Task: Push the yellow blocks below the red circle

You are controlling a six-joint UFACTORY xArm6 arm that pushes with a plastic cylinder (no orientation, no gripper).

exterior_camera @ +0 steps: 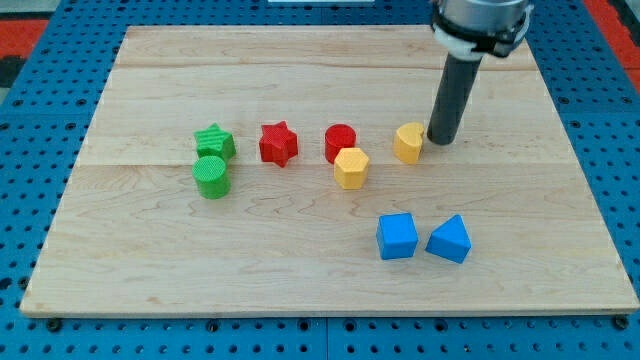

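Note:
The red circle (339,141) sits near the middle of the wooden board. One yellow block, a hexagon (351,167), touches it at its lower right. A second yellow block (408,142) lies further to the view's right, level with the red circle. My tip (440,139) is on the board right beside that second yellow block, at its right side, touching or almost touching it.
A red star (279,143) lies left of the red circle. A green star (214,141) and a green cylinder (211,176) sit at the left. A blue cube (397,236) and a blue triangular block (449,239) lie at the lower right. The board's edges (330,312) meet a blue pegboard.

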